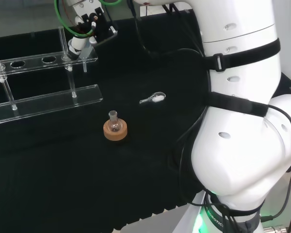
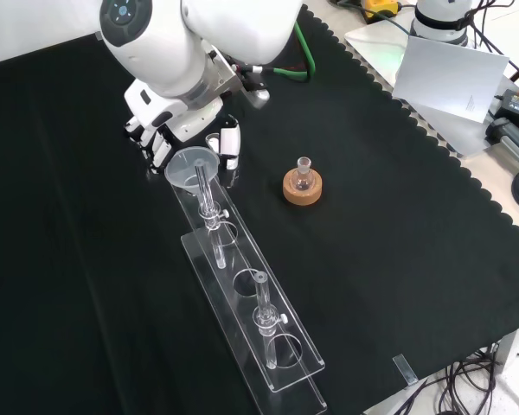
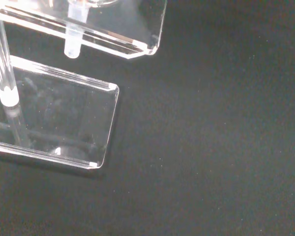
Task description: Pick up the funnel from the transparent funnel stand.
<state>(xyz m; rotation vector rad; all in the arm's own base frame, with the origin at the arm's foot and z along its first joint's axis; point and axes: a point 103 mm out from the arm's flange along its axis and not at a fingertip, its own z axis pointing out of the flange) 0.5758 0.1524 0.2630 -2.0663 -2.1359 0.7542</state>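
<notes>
My black and white hand (image 2: 169,130) sits at the far end of the clear acrylic funnel stand (image 2: 268,324) in the front view, fingers curved around the rim of the milky plastic funnel (image 2: 190,164), though I cannot tell whether they touch it. The funnel's stem hangs through the end hole, so I judge a straight lift is needed to free it. To the right in that view, well apart, a small round-bottomed glass flask (image 2: 304,175) rests upright on its cork ring (image 2: 302,191).

Head view: behind arm, high, facing surface (image 1: 63,184). Front view: opposite, looking down. Both share stand (image 1: 43,99), upper left in head view, lower centre in front view. Wrist view: close on stand corner.
</notes>
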